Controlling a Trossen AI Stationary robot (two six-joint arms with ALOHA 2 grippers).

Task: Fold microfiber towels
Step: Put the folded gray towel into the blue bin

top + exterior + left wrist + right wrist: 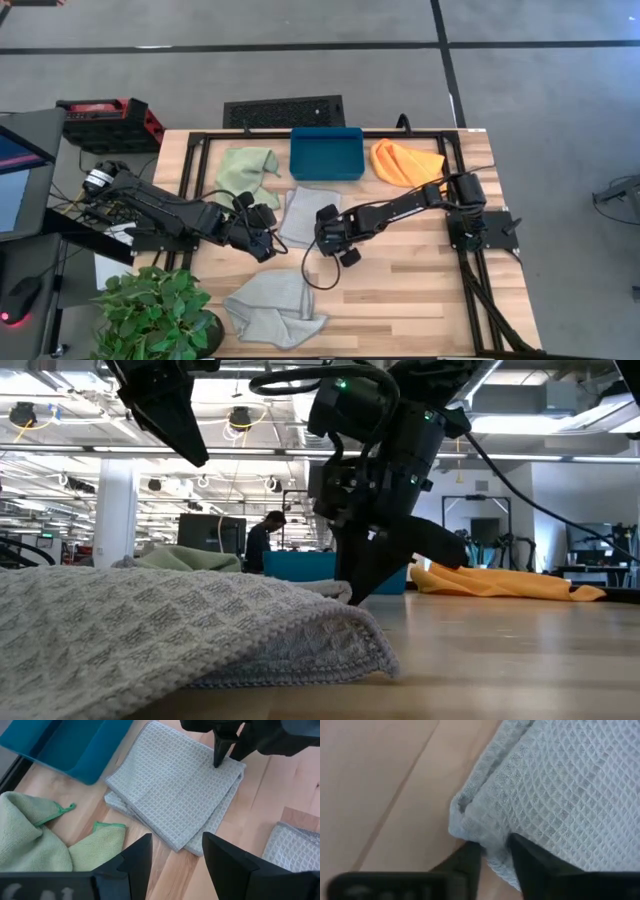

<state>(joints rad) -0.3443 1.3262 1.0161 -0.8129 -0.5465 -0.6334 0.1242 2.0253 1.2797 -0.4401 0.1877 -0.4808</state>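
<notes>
Two grippers flank the folded pale grey waffle-weave microfiber towel [298, 215] | we judge right gripper [492, 851] nearer (narrow, pinching its corner) | left gripper [176, 856] wide, empty, beside it.

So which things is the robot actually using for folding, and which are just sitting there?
For the job:
folded grey towel, at the right pincer
crumpled grey towel
green towel
orange towel
left pincer, open, hovering beside the folded one

Just lying about:
blue tray
potted plant
red toolbox
</notes>
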